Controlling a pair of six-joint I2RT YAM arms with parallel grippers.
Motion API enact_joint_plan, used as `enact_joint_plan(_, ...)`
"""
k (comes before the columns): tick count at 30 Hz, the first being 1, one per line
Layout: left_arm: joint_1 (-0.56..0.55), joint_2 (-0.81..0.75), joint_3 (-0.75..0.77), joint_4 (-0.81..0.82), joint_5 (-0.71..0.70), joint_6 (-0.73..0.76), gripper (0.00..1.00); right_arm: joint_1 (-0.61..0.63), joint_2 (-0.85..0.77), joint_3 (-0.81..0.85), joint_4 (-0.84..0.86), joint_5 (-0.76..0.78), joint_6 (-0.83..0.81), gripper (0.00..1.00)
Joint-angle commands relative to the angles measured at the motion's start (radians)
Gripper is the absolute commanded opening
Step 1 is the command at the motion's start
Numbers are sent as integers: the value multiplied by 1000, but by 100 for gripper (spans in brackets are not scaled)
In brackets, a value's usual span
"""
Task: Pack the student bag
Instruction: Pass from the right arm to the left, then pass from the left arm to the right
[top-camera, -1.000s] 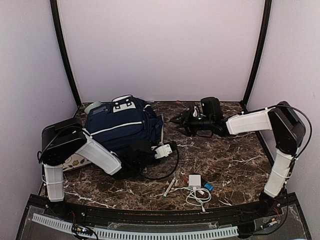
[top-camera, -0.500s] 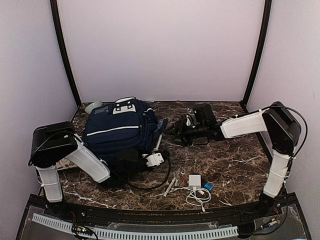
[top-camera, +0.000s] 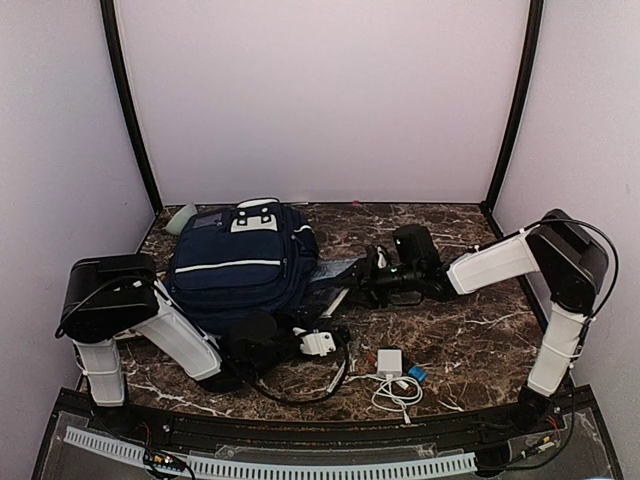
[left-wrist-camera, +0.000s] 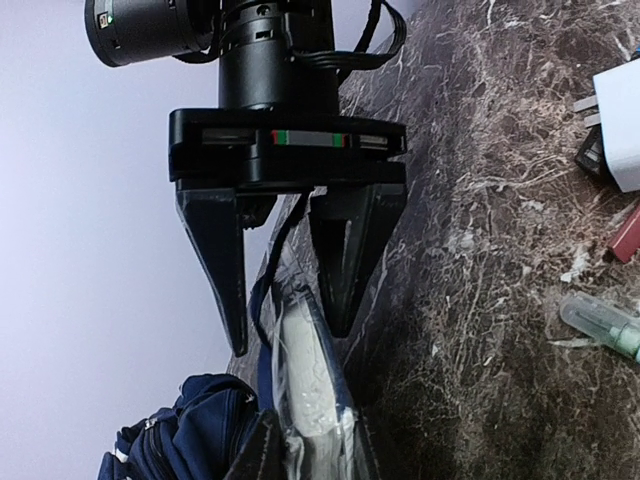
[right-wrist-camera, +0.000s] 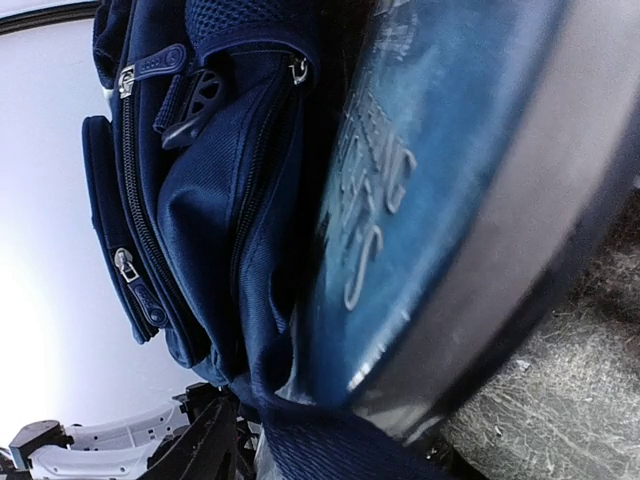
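The student bag (top-camera: 240, 265), navy with white stripes, lies flat at the table's back left. My left gripper (top-camera: 298, 325) sits at its near right corner. It is shut on a blue book in a clear cover. My right gripper (top-camera: 358, 268) reaches in from the right, part open at the book's edge. The book's leading end rests at the bag's right side. In the left wrist view the book (left-wrist-camera: 300, 370) runs edge-on from the right gripper's fingers (left-wrist-camera: 225, 270) toward my own. The book's cover (right-wrist-camera: 440, 170) fills the right wrist view beside the bag's zipped pockets (right-wrist-camera: 150, 200).
A white charger with coiled cable (top-camera: 390, 362) and a small blue item (top-camera: 417, 373) lie near the front edge. A pen (top-camera: 338, 378) lies left of them. A pale green object (top-camera: 183, 215) sits behind the bag. Black posts and walls close in the sides.
The left gripper has drawn the book nearer, at the bag's side. The left arm has drawn back toward the near edge, and the bag has shifted slightly with it.
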Motion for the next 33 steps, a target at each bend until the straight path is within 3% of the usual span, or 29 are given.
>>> enact_joint_plan(1,-21,-12,11,163,0,69,0,-21,-45,-56,152,-19,63,51)
enact_joint_plan(4,-23,-12,4,165,-5,64,0,-48,-78,-78,118,23,55,57)
enact_joint_plan(12,-22,3,16,168,-13,57,0,-46,-30,-28,106,69,65,58)
enact_joint_plan(17,-25,-8,4,177,-10,66,0,-154,-32,-37,108,119,78,67)
enact_joint_plan(21,-26,-5,7,171,-5,62,0,-177,33,53,21,135,35,73)
enact_joint_plan(31,-27,1,10,167,-5,64,0,-141,167,194,-35,77,15,67)
enact_joint_plan(33,-27,1,13,164,-4,62,0,-139,187,207,-30,61,14,52)
